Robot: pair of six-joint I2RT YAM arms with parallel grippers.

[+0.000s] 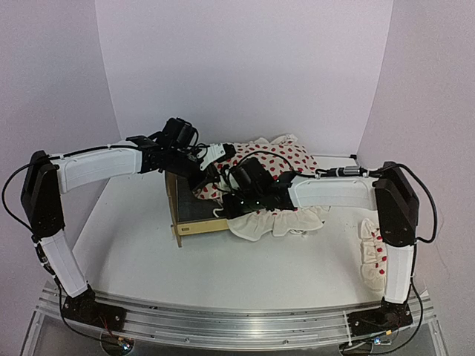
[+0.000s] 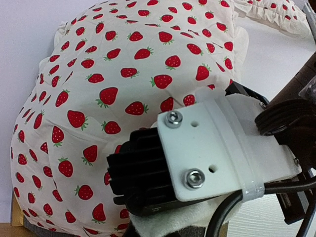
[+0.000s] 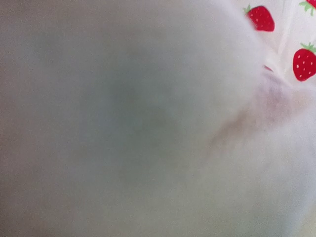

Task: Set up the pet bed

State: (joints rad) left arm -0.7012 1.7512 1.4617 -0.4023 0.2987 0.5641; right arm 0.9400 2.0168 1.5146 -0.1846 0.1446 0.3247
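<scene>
The pet bed (image 1: 179, 213) stands mid-table, its plywood side and dark grey base showing at the left; a wooden corner (image 2: 9, 230) shows in the left wrist view. A white strawberry-print duvet (image 1: 278, 159) bulges over the rest of the bed and fills the left wrist view (image 2: 123, 84). My left gripper (image 1: 210, 172) is shut at the duvet's near-left edge, above the bed. My right gripper (image 1: 223, 206) is shut low at the bed's front, where the duvet's ruffle bunches. White cloth (image 3: 148, 123) pressed on the lens hides its fingers. Only a few strawberries (image 3: 303, 61) show there.
A small strawberry-print pillow (image 1: 375, 252) lies on the table at the right, beside the right arm's upright link. The right arm's white camera bracket (image 2: 217, 143) sits close in front of the left wrist camera. White walls close in behind and at both sides.
</scene>
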